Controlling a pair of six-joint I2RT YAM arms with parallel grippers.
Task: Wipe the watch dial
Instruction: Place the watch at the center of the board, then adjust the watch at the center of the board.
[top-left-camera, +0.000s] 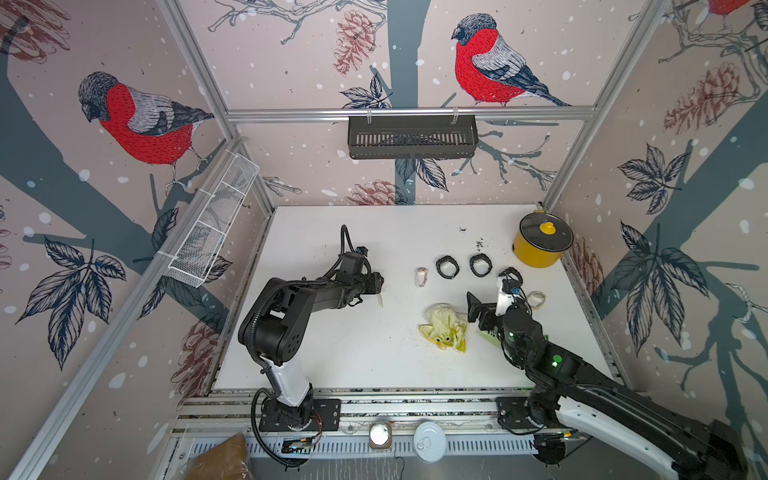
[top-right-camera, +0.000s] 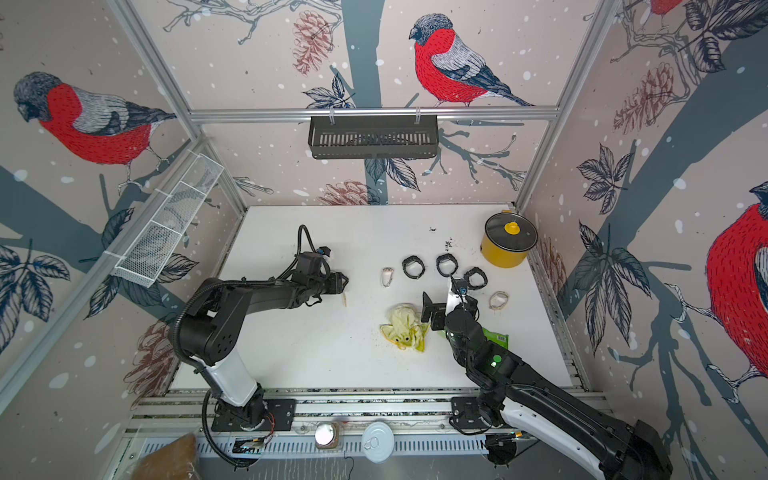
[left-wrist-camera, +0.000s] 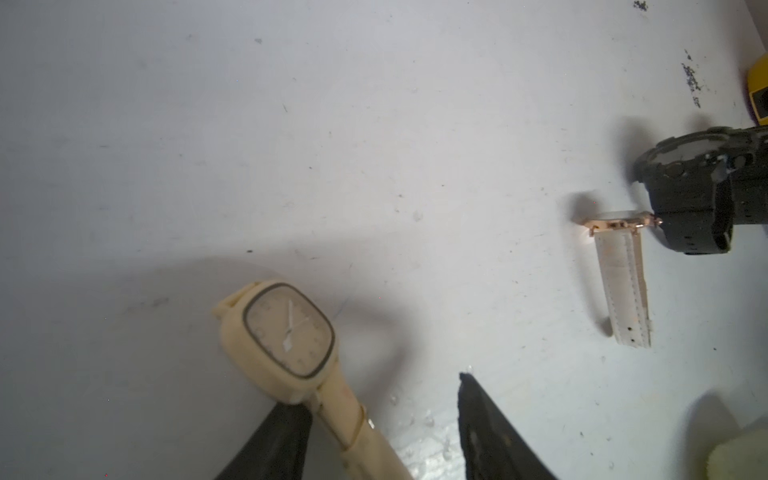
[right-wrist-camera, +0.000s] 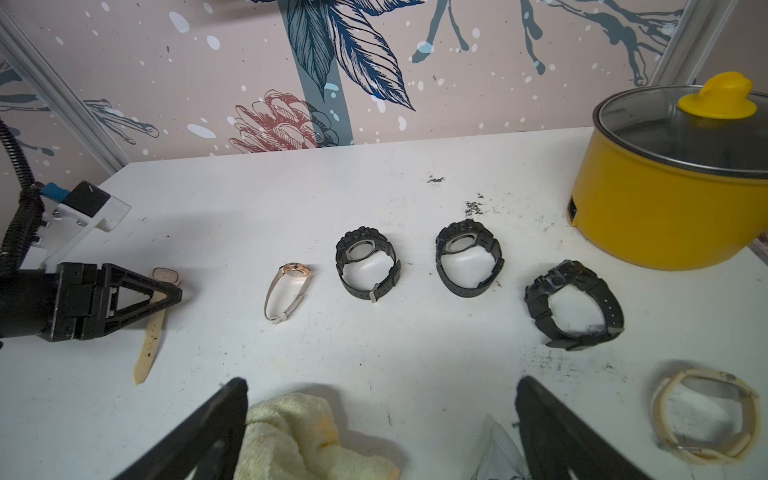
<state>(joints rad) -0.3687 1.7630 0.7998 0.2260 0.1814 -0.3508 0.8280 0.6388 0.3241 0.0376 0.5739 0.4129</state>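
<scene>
Left end effector (left-wrist-camera: 376, 392) part-open, cream watch (left-wrist-camera: 286, 336) strap lying between jaws; right end effector (right-wrist-camera: 381, 380) wide by cloth (right-wrist-camera: 291, 432); unheld watch may skid under wiping.

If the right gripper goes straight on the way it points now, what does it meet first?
Most likely bare table, then the black watch beside the white-strapped watch. The right gripper is open and seems tilted down; its height is hard to judge.

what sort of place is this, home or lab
Probably a robot test cell, not a home: an aluminium frame walled with bird-print panels, two robot arms bolted to a rail at the front of the white table, and staged props, a row of black watches and a yellow cloth.
</scene>
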